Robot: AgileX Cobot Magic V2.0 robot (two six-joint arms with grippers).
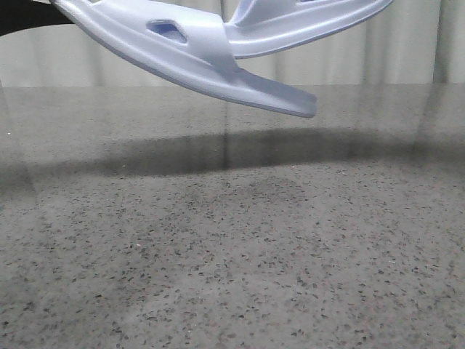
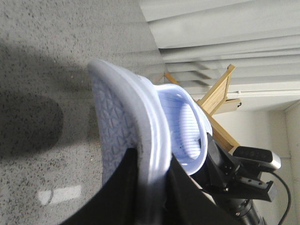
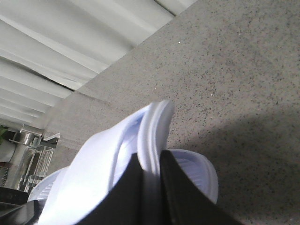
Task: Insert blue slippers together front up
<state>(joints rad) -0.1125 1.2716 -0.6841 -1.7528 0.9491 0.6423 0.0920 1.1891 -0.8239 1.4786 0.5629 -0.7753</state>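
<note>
Hanging above the speckled grey bench (image 1: 232, 262), the two blue slippers (image 1: 218, 58) are both off the surface, each carried by one arm. In the front view the left slipper (image 1: 182, 51) slopes down toward the middle, its tip lowest, while the right slipper (image 1: 305, 25) meets it near the strap; whether they touch or merely overlap there cannot be told.

The left fingers (image 2: 124, 187) are clenched on the sole edge of their slipper, the triangle-patterned tread facing the bench and the second slipper's ribbed footbed showing just beyond. The right fingers (image 3: 176, 187) likewise pinch the thick rim of the other slipper (image 3: 140, 140).

The moulded foam looks light and springy: it should bear a firm pinch without damage, yet the wide strap will probably flex and the sole bend if pushed hard. The smooth skin seems slightly slick, so a grip across the thick sole edge, as now, looks safer than one on the thin strap. Nesting one front through the other's strap will likely need steady, aligned pressure, since foam on foam may drag.
</note>
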